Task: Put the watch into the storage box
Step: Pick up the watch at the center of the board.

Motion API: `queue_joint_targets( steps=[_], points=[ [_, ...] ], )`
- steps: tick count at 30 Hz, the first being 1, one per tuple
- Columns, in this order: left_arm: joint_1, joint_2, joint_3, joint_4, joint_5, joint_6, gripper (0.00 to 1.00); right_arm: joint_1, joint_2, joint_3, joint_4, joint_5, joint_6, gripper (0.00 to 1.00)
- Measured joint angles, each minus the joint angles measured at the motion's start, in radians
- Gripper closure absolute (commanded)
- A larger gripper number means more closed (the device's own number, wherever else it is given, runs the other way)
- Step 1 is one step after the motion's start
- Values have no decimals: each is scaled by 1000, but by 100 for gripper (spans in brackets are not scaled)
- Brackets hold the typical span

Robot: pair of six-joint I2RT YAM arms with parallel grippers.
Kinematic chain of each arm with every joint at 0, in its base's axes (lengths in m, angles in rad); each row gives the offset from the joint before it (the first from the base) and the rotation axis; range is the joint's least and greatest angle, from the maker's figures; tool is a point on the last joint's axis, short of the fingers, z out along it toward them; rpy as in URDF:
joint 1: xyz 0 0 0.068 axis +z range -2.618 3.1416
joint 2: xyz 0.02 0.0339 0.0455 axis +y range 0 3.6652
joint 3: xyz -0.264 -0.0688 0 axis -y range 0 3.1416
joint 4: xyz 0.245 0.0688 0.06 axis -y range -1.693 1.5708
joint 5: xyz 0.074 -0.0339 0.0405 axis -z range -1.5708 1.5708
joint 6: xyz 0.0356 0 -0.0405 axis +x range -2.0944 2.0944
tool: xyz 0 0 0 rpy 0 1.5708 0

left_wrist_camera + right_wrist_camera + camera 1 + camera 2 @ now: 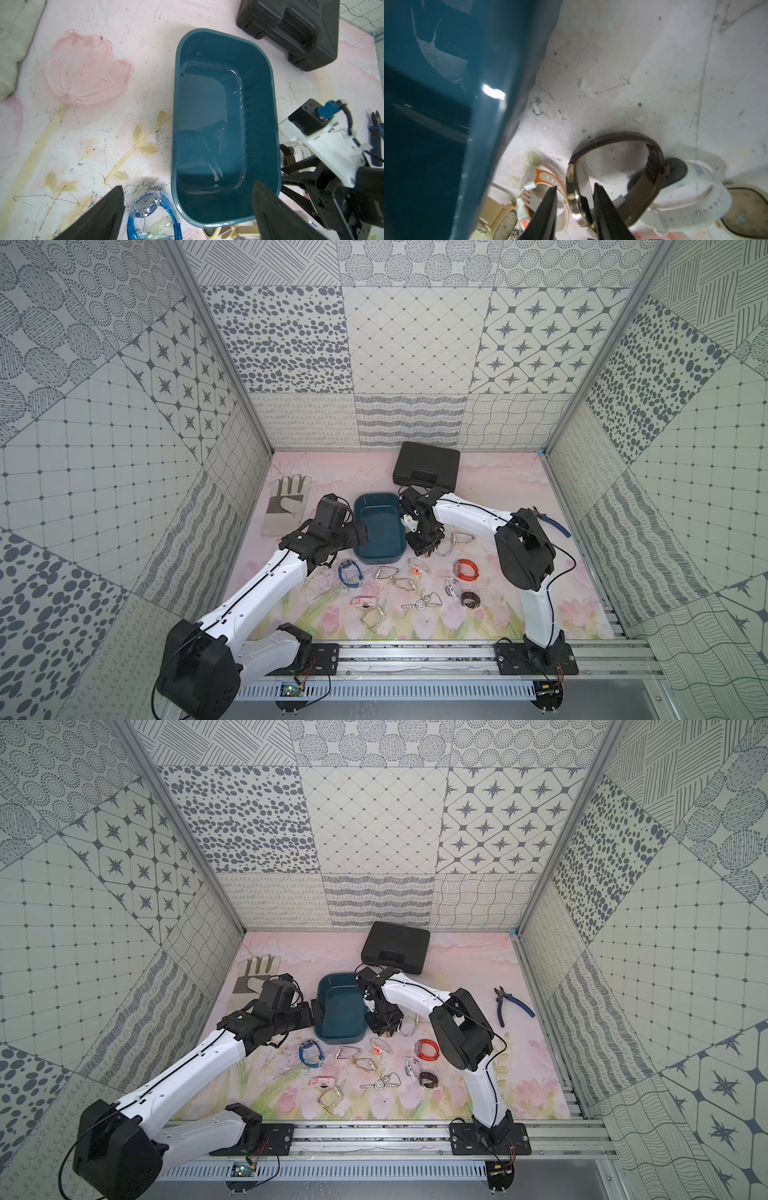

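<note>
Straddles the brown-strap watch (612,135) with narrowed right gripper (575,188) fingers, not visibly clamped, on the mat (498,489) just right of the storage box (376,526), mid-frame in a top view. Holds left gripper (189,185) spread wide. Risks slipping off the thin rim or dragging the orange-white watch (545,176) along.
</note>
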Motion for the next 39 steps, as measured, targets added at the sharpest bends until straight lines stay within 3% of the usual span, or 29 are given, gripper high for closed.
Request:
queue_joint_targets(
  steps=[8,27,39],
  points=[
    [0,-1,0,0,0,0,1,0,0,-5,7,0,-5,80],
    [0,-16,0,0,0,2,1,0,-10,28,-24,64,-7,84],
    [0,-29,0,0,-3,2,1,-1,-84,206,-100,114,-7,84]
  ],
)
